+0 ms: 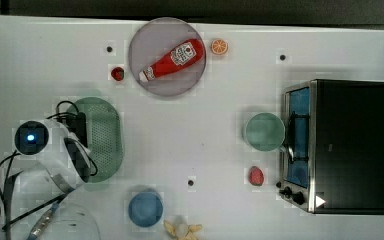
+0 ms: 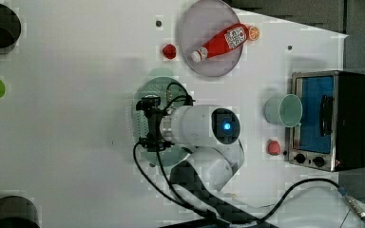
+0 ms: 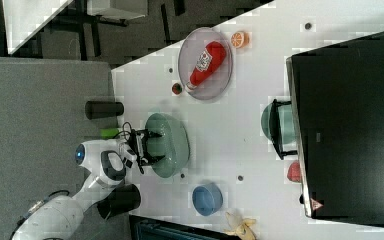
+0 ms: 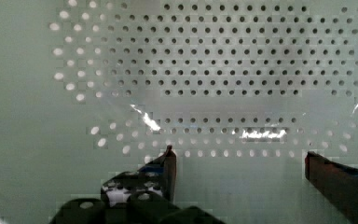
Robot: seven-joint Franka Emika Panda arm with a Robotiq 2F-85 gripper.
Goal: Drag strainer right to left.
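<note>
Two fingers spread wide, my jaws hang empty inside the strainer, which sits on the worktop well away from the toaster oven; I judge dragging hasn't visibly begun.

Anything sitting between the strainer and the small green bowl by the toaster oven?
No. In the top view, bare white table runs from the strainer to the green bowl.

strainer: perforated pale green floor | gripper: fingers spread wide, seemingly just above it
</note>
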